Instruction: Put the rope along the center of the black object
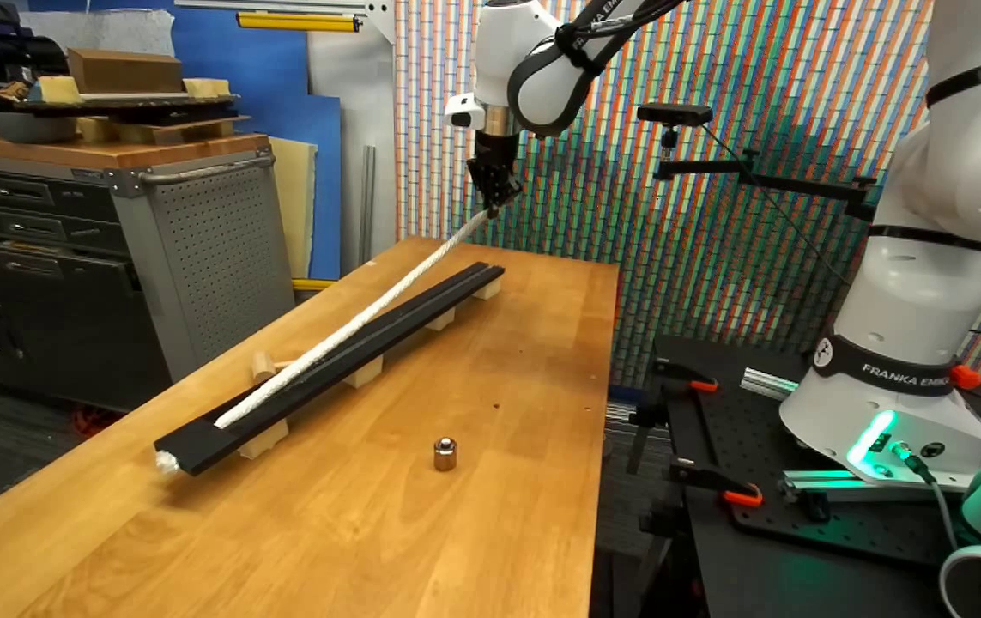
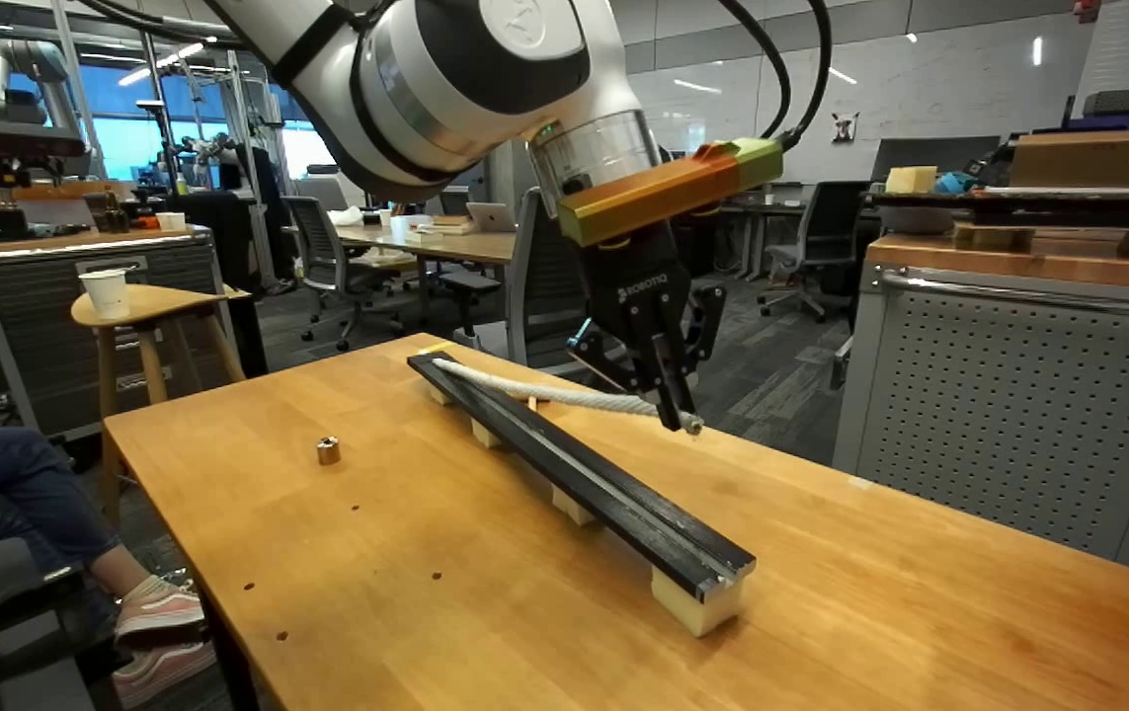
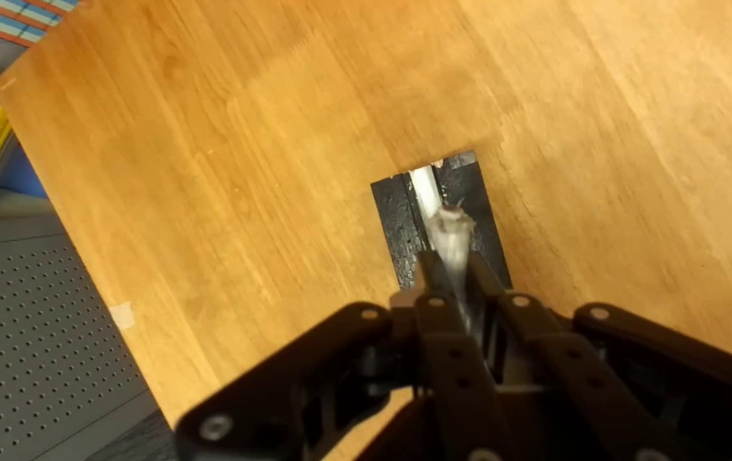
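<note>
Wooden counter [image 1: 507,524]: carried one black bar [image 2: 579,472] on pale blocks [image 2: 697,602], with one small metal cylinder [image 1: 445,455] apart from it. One white rope [image 1: 374,307]: one end lay on the bar, the other was raised, clamped in the pincer [image 3: 452,259]. In the wrist view, the rope's frayed tip showed against the bar's groove; in an exterior view, a person's legs [image 2: 26,484]. Room: grey cabinet [image 1: 215,245], multicoloured backdrop [image 1: 576,189].

A: Loose extras?
B: Small metal cylinder [image 1: 445,455] on the wooden table [image 1: 507,532], both exterior views. Wooden piece [image 1: 263,367] too, part hidden, can't tell what.
A: Around it?
B: Perforated grey cart [image 1: 215,249], brown box [image 1: 125,70] stacked above it. White cup [image 2: 106,293] on a stool [image 2: 169,304] in an exterior view.
A: Anybody?
B: Seated person [image 2: 1,459], jeans [image 2: 50,499], pink shoes [image 2: 161,607].
A: Farther back?
B: Office chairs [image 2: 312,237], open laptop [image 2: 493,217] on a desk [image 2: 455,244].
</note>
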